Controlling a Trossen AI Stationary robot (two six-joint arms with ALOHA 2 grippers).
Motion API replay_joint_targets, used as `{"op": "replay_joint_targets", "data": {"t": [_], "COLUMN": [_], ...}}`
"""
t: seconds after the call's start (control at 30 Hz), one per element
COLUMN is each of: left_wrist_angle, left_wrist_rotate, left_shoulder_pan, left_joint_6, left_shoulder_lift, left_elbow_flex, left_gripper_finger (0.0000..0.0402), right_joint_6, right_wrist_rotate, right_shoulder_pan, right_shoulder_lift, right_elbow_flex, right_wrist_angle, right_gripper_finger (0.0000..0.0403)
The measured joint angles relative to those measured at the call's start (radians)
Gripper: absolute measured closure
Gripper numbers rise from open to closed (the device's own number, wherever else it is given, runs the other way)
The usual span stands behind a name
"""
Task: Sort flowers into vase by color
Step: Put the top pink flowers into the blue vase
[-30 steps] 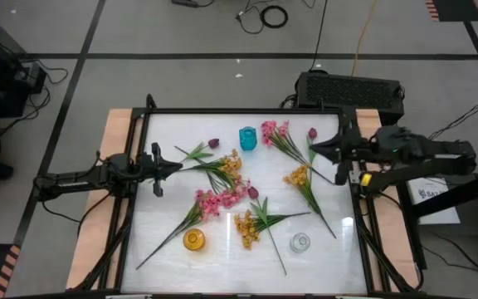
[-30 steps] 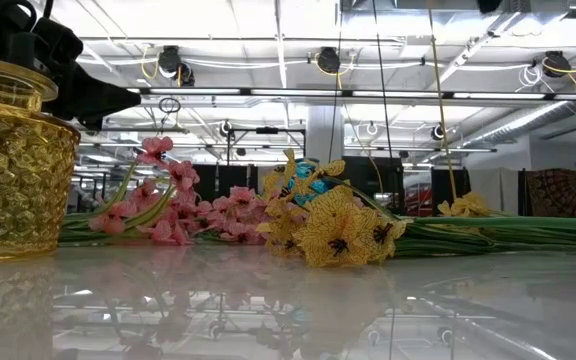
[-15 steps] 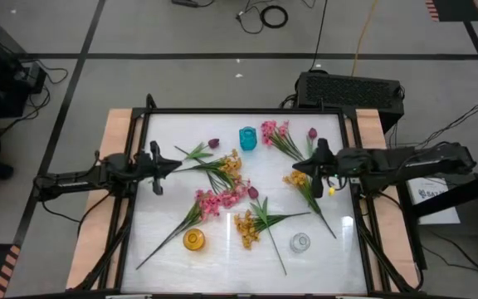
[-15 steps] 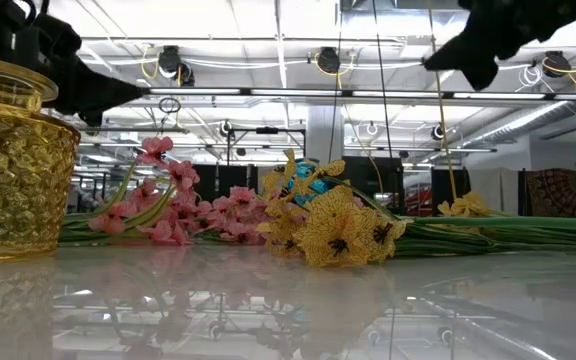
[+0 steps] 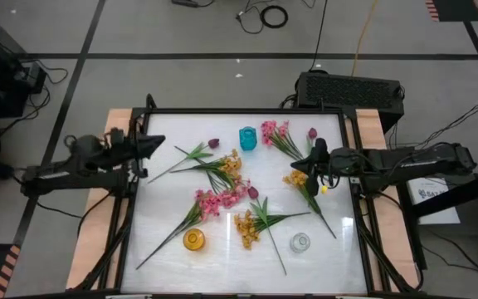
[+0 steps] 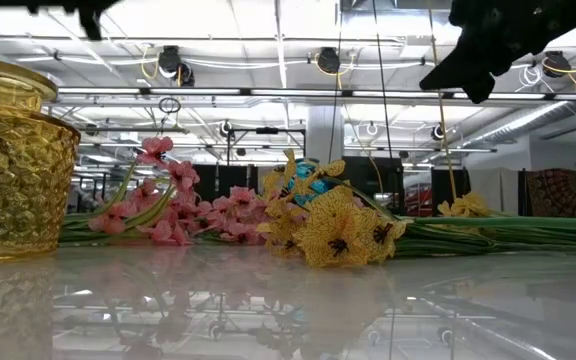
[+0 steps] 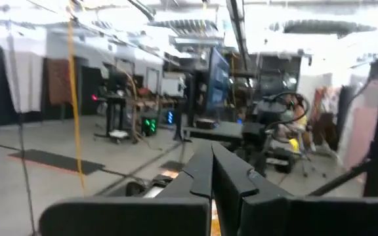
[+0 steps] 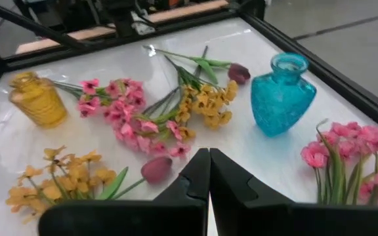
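Two claws closed: left (image 5: 158, 142), right (image 5: 314, 159); no writing.

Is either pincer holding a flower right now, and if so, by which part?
Neither. The right pincer and left pincer are both shut on nothing; all flowers lie on the table.

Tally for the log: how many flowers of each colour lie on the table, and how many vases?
Pink sprays: 2
Yellow sprays: 3
Dark tulip buds: 3
Vases: 3
Total: 11
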Motion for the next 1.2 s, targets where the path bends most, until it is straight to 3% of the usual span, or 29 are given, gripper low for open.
{"op": "replay_joint_targets", "data": {"t": [0.2,0.57,0.7,0.83,1.07,1.2], "left_wrist_angle": [-0.201,-0.217,-0.215,-0.203,-0.126,-0.116], "left_wrist_rotate": [0.048,0.052,0.052,0.049,0.044,0.041], "left_shoulder_pan": [-0.005,-0.008,-0.010,-0.010,-0.007,-0.007], "left_joint_6": [-0.007,-0.006,-0.006,0.001,0.002,0.003], "left_shoulder_lift": [0.270,0.566,0.625,0.655,0.655,0.655], "left_elbow_flex": [0.211,0.216,0.216,0.216,0.217,0.217], "left_gripper_finger": [0.0399,0.0384,0.0382,0.0382,0.0381,0.0381], "right_joint_6": [0.003,0.089,0.087,0.131,0.039,-0.021], "right_wrist_rotate": [0.000,-0.009,-0.014,-0.033,-0.033,-0.105], "right_shoulder_pan": [-0.027,-0.063,-0.085,-0.132,-0.287,-0.401], "right_shoulder_lift": [0.055,0.199,0.255,0.304,0.420,0.506], "right_elbow_flex": [0.000,0.000,0.008,0.106,0.310,0.338], "right_wrist_angle": [0.026,0.053,0.039,-0.065,-0.326,-0.383], "right_gripper_finger": [0.0403,0.0403,0.0402,0.0387,0.0332,0.0293]}}
